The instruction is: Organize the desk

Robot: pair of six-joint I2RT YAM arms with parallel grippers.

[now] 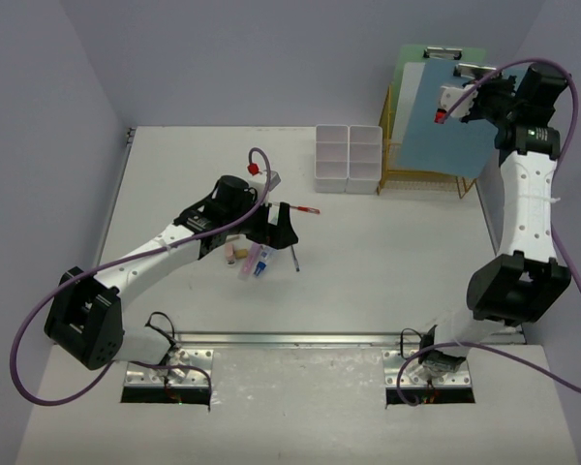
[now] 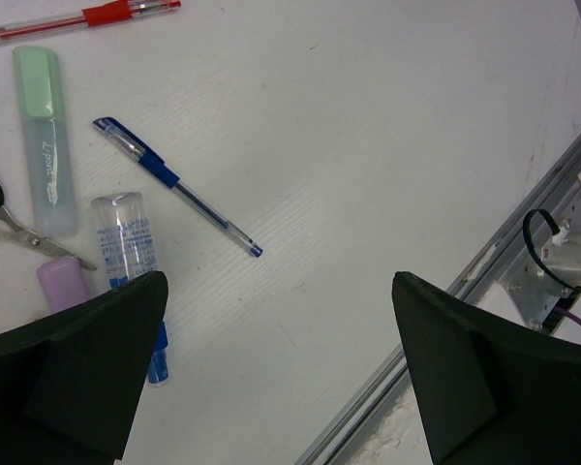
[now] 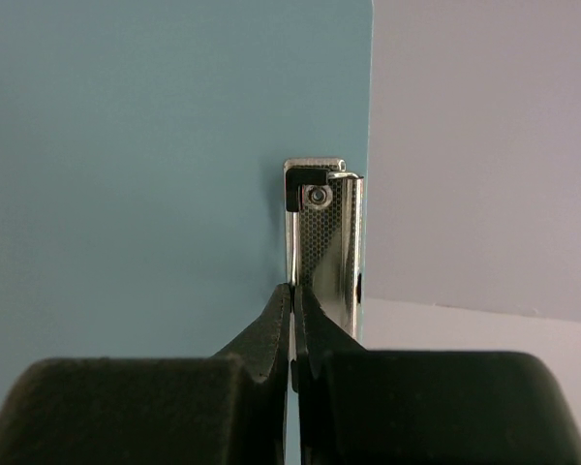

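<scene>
Desk sorting: left end effector [image 2: 279, 281] spread wide, right end effector [image 3: 292, 291] clamped on a blue clipboard [image 1: 460, 131].
The white desk [image 1: 387, 281] spans the frame beyond its metal rail [image 1: 300, 339] at the bottom. At centre left my left end effector hangs empty over it, a blue pen [image 2: 174, 184] and green highlighter [image 2: 44, 136] lying close by. At upper right I grip the clipboard beside its metal clip [image 3: 324, 242], above the gold wire rack [image 1: 421, 182].

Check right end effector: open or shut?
Shut: the right end effector is pinched with no gap on the blue clipboard, at its metal clip.
</scene>
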